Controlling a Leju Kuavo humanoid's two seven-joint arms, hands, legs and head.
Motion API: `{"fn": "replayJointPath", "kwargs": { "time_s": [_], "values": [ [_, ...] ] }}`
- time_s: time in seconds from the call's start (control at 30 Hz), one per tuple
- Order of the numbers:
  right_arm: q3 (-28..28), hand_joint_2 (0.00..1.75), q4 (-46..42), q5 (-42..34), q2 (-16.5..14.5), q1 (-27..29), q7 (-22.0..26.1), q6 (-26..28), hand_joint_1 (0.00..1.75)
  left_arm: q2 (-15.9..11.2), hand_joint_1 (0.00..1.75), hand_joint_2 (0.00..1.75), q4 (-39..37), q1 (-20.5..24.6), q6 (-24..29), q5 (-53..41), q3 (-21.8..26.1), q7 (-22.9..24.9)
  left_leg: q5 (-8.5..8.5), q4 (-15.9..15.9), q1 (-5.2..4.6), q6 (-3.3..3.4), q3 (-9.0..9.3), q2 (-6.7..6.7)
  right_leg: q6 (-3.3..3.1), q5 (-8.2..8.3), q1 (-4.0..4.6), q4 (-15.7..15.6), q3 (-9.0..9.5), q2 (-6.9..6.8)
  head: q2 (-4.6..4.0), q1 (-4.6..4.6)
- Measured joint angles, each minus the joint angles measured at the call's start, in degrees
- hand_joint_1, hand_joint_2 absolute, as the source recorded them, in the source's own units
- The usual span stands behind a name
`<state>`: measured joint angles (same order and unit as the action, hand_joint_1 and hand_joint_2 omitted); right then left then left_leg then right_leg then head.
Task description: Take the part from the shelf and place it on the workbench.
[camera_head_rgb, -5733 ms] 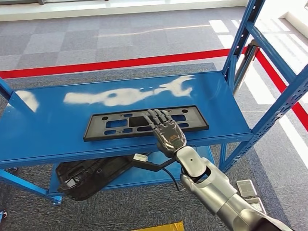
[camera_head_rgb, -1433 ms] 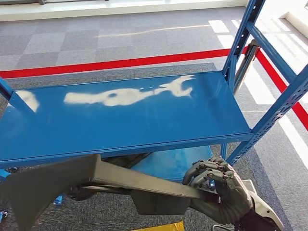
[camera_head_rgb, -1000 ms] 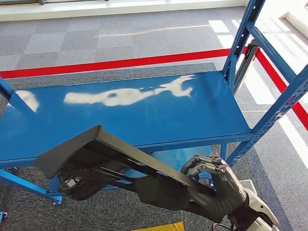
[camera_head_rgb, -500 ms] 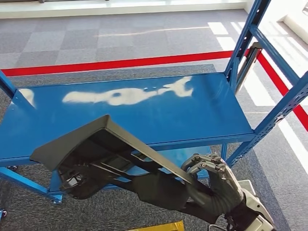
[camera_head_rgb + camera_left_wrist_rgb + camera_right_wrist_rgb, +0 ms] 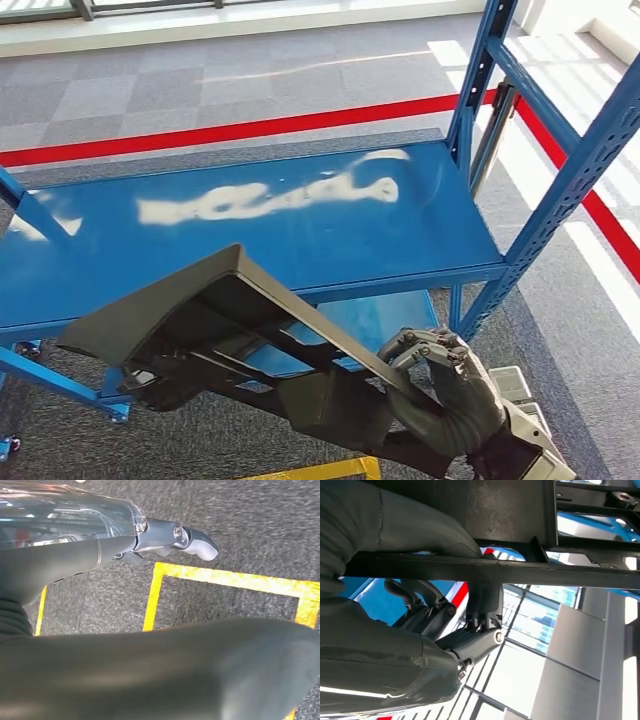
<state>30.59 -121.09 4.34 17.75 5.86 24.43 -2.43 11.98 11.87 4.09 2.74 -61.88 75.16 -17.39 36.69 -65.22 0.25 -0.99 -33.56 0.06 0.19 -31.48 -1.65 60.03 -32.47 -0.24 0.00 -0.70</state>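
The part (image 5: pixel 189 300) is a long dark grey plastic panel with cut-outs. My right hand (image 5: pixel 445 395) grips it at one end, in front of the blue shelf (image 5: pixel 302 220) and below its front edge. The panel is off the shelf, tilted, its far end up and to the left. In the right wrist view the panel's ribbed underside (image 5: pixel 490 572) crosses the picture, with dark fingers (image 5: pixel 433 615) curled round its edge. My left hand (image 5: pixel 75 560) hangs over the carpet with nothing in it, one finger stretched out.
Another dark part (image 5: pixel 162 385) lies on the lower shelf level. Blue uprights (image 5: pixel 558 190) rise at the shelf's right end. A red line (image 5: pixel 226 130) runs across the carpet behind the shelf. Yellow floor tape (image 5: pixel 324 470) (image 5: pixel 226 577) marks a box at my feet.
The panel lay flat on the shelf under my right hand; now it is held off the shelf, its free end swung upward. The camera has shifted a little.
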Motion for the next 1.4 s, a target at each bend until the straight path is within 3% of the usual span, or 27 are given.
{"fn": "replayJointPath", "kwargs": {
  "time_s": [0.07, 0.1, 0.13, 0.2, 0.27, 0.33, 0.4, 0.43, 0.5, 0.57, 0.6, 0.63, 0.67, 0.73, 0.8, 0.83, 0.9, 0.97, 1.0, 1.07, 1.1, 1.13, 1.17, 1.2, 1.27, 1.33, 1.4],
  "values": [
    [0.0, 1.75, 0.6, -0.9, -0.6, -1.3, 0.0, -0.9, 1.75, -0.1, 0.00, 1.75, 0.0, 0.1, 0.1, 0.6, 0.0, -0.5, 3.88, -6.8, 0.04, -0.24, -2.11, 0.00, -0.57, 0.72, 0.25, 0.1, -1.09, -0.16, 0.00, 0.00],
    [0.1, 1.75, 1.1, -1.4, -0.9, -2.0, -0.1, -1.2, 1.75, -0.1, 0.00, 1.75, 0.0, 0.1, 0.2, 1.0, 0.0, -0.8, 4.43, -8.7, 0.03, -0.16, -2.32, 0.00, -0.69, 1.08, 0.41, 0.1, -1.60, -0.22, 0.00, 0.00],
    [0.1, 1.75, 1.5, -1.8, -1.2, -2.5, -0.2, -1.4, 1.75, -0.2, 0.00, 1.75, 0.0, 0.1, 0.3, 1.3, 0.1, -1.0, 3.81, -8.4, -0.03, 0.07, -1.52, 0.00, -0.73, 1.43, 0.59, 0.1, -2.04, -0.28, 0.00, 0.00],
    [0.2, 1.75, 2.0, -3.0, -1.4, -3.0, 0.0, -1.9, 1.75, -0.5, 0.00, 1.75, 0.0, 0.2, 0.4, 2.0, 0.3, -1.2, 0.52, -2.0, -0.40, 1.12, 2.93, -0.04, -0.70, 2.07, 0.95, 0.2, -2.68, -0.40, 0.00, 0.00],
    [0.2, 1.75, 2.3, -4.0, -1.4, -3.1, 0.3, -2.4, 1.75, -0.9, 0.00, 1.75, 0.0, 0.4, 0.6, 2.4, 0.6, -1.3, -1.42, 5.8, -0.96, 2.32, 7.58, -0.08, -0.41, 2.75, 1.17, 0.1, -3.05, -0.54, 0.00, 0.01],
    [0.2, 1.75, 2.6, -4.8, -1.4, -3.1, 0.6, -3.0, 1.75, -1.1, 0.00, 1.75, 0.0, 0.5, 0.9, 2.5, 0.8, -1.3, -1.66, 8.7, -1.43, 2.90, 8.96, -0.12, 0.19, 3.57, 1.01, -0.1, -3.26, -0.68, 0.00, 0.01],
    [0.3, 1.75, 2.9, -5.4, -1.3, -2.9, 1.2, -3.4, 1.75, -1.3, 0.00, 1.75, 0.0, 0.5, 1.2, 2.5, 0.9, -1.4, -2.80, 9.4, -1.48, 3.20, 8.56, 0.01, 0.86, 4.19, 0.82, -0.4, -3.46, -0.62, 0.00, -0.01],
    [0.3, 1.75, 3.0, -5.6, -1.2, -2.6, 1.6, -3.5, 1.75, -1.5, 0.00, 1.75, 0.0, 0.6, 1.3, 2.4, 0.9, -1.4, -3.56, 9.8, -1.35, 3.35, 8.24, 0.13, 1.07, 3.58, 0.86, -0.1, -3.75, -0.45, 0.00, 0.01],
    [0.3, 1.75, 3.1, -5.5, -1.0, -1.8, 2.4, -3.5, 1.75, -1.7, 0.00, 1.75, 0.0, 0.8, 1.4, 2.0, 0.9, -1.4, -5.12, 10.4, -0.97, 3.62, 7.06, 0.42, 1.31, -0.57, 0.92, 3.3, -4.93, -0.09, 0.00, 0.04],
    [0.2, 1.75, 3.2, -5.1, -0.9, -0.6, 3.3, -3.2, 1.75, -2.0, 0.00, 1.75, 0.0, 0.8, 1.4, 1.4, 0.9, -1.4, -6.09, 10.0, -0.98, 3.83, 5.39, 0.52, 1.61, -5.58, 0.87, 9.6, -6.12, 0.00, 0.00, 0.09],
    [0.2, 1.75, 3.3, -4.8, -0.9, 0.0, 3.7, -3.0, 1.75, -2.1, 0.00, 1.75, 0.0, 0.9, 1.3, 1.0, 0.8, -1.3, -6.41, 9.6, -0.98, 3.81, 4.53, 0.61, 1.85, -6.65, 0.81, 12.2, -6.21, 0.00, 0.00, 0.10],
    [0.2, 1.75, 3.2, -4.4, -0.8, 0.8, 4.2, -2.7, 1.75, -2.2, 0.00, 1.75, 0.0, 0.9, 1.3, 0.7, 0.8, -1.3, -6.65, 9.0, -0.94, 3.75, 3.63, 0.68, 2.12, -6.49, 0.75, 13.4, -5.67, -0.01, 0.00, 0.11],
    [0.0, 1.75, 3.1, -4.0, -0.8, 1.6, 4.6, -2.5, 1.75, -2.3, 0.00, 1.75, 0.0, 0.9, 1.3, 0.5, 0.7, -1.3, -6.81, 8.4, -0.85, 3.67, 2.70, 0.74, 2.44, -5.32, 0.66, 12.9, -4.33, -0.01, 0.00, 0.11],
    [-0.2, 1.75, 2.7, -3.1, -0.8, 3.4, 5.5, -2.0, 1.75, -2.7, 0.00, 1.75, 0.0, 0.9, 1.3, -0.2, 0.5, -1.2, -6.95, 6.7, -0.63, 3.42, 0.85, 0.77, 3.00, -2.94, 0.38, 6.7, 0.51, -0.05, 0.00, 0.11],
    [-0.4, 1.75, 2.1, -2.4, -0.8, 4.6, 6.2, -1.8, 1.75, -3.2, 0.00, 1.75, 0.0, 1.0, 1.2, -0.7, 0.1, -1.1, -7.09, 5.2, -0.70, 2.91, -0.52, 0.76, 2.90, -2.93, 0.42, 0.7, 4.23, 0.04, 0.00, 0.07],
    [-0.5, 1.75, 1.8, -2.2, -0.8, 5.0, 6.5, -1.8, 1.75, -3.4, 0.00, 1.75, 0.0, 1.0, 1.0, -1.0, -0.1, -1.1, -7.28, 4.8, -0.78, 2.57, -0.86, 0.76, 2.64, -3.48, 0.53, -0.5, 4.77, 0.09, 0.00, 0.04],
    [-0.7, 1.75, 1.4, -2.1, -0.8, 5.9, 6.9, -1.8, 1.75, -3.8, 0.00, 1.75, 0.0, 1.0, 0.8, -1.5, -0.5, -0.9, -7.82, 4.6, -0.78, 1.91, -1.15, 0.68, 1.64, -3.06, 0.60, -0.7, 4.41, 0.04, 0.00, 0.01],
    [-1.0, 1.75, 1.1, -2.0, -0.8, 6.4, 7.2, -1.8, 1.75, -4.1, 0.00, 1.75, 0.0, 0.9, 0.7, -2.0, -0.9, -0.7, -6.03, 3.6, -0.59, 1.14, -1.69, 0.51, 0.22, -2.12, 0.45, -0.9, 3.44, -0.18, 0.00, -0.05],
    [-1.1, 1.75, 1.0, -1.9, -0.9, 6.6, 7.3, -1.9, 1.75, -4.3, 0.00, 1.75, 0.0, 0.8, 0.7, -2.1, -1.1, -0.6, -3.77, 1.9, -0.45, 0.75, -2.18, 0.43, -0.37, -1.54, 0.34, -0.9, 2.72, -0.29, 0.00, -0.08],
    [-1.2, 1.75, 0.8, -1.6, -1.0, 7.1, 7.4, -2.1, 1.75, -4.4, 0.00, 1.75, 0.0, 0.9, 0.6, -2.3, -1.4, -0.5, 1.68, -4.2, -0.17, 0.11, -3.35, 0.40, -0.79, -0.36, 0.37, -0.9, 1.12, -0.42, 0.00, -0.13],
    [-1.2, 1.75, 0.7, -1.4, -1.0, 7.2, 7.5, -2.3, 1.75, -4.5, 0.00, 1.75, 0.0, 0.9, 0.5, -2.4, -1.5, -0.5, 3.21, -7.3, -0.07, -0.06, -3.67, 0.40, -0.76, 0.28, 0.39, -0.8, 0.26, -0.48, 0.00, -0.13],
    [-1.1, 1.75, 0.7, -1.3, -1.0, 7.4, 7.7, -2.5, 1.75, -4.5, 0.00, 1.75, 0.0, 0.9, 0.4, -2.5, -1.7, -0.5, 3.37, -9.2, -0.01, -0.13, -3.41, 0.40, -0.69, 0.93, 0.40, -0.8, -0.58, -0.55, 0.00, -0.13],
    [-1.1, 1.75, 0.6, -1.2, -1.0, 7.4, 7.8, -2.8, 1.75, -4.5, 0.00, 1.75, 0.0, 0.9, 0.4, -2.5, -1.8, -0.5, 2.28, -9.3, 0.02, -0.10, -2.32, 0.39, -0.58, 1.55, 0.41, -0.8, -1.38, -0.61, 0.00, -0.13],
    [-1.1, 1.75, 0.6, -1.2, -1.0, 7.5, 8.0, -3.0, 1.75, -4.5, 0.00, 1.75, 0.0, 0.9, 0.3, -2.5, -1.9, -0.4, 0.49, -7.4, 0.04, 0.04, -0.32, 0.39, -0.44, 2.13, 0.42, -0.8, -2.09, -0.64, 0.00, -0.13],
    [-1.1, 1.75, 0.4, -1.1, -1.0, 7.5, 8.2, -3.6, 1.75, -4.5, 0.00, 1.75, 0.0, 1.0, 0.2, -2.6, -2.0, -0.3, -1.92, 0.9, -0.07, 0.59, 5.90, 0.26, -0.06, 3.19, 0.50, -0.7, -3.08, -0.64, 0.00, -0.13],
    [-1.1, 1.75, 0.3, -1.3, -1.1, 7.4, 8.2, -4.4, 1.75, -4.5, 0.00, 1.75, 0.0, 1.1, 0.2, -2.7, -2.1, 0.1, -1.67, 8.4, -0.31, 1.19, 10.78, 0.07, 0.52, 4.33, 0.59, -0.7, -3.58, -0.68, 0.00, -0.13],
    [-1.1, 1.75, 0.2, -1.6, -1.3, 7.2, 8.2, -5.1, 1.75, -4.5, 0.00, 1.75, 0.0, 1.0, 0.2, -2.9, -2.2, 0.6, -1.45, 10.6, -0.53, 1.66, 11.52, 0.02, 1.30, 5.64, 0.57, -1.0, -3.92, -0.71, 0.00, -0.12]
  ]
}}
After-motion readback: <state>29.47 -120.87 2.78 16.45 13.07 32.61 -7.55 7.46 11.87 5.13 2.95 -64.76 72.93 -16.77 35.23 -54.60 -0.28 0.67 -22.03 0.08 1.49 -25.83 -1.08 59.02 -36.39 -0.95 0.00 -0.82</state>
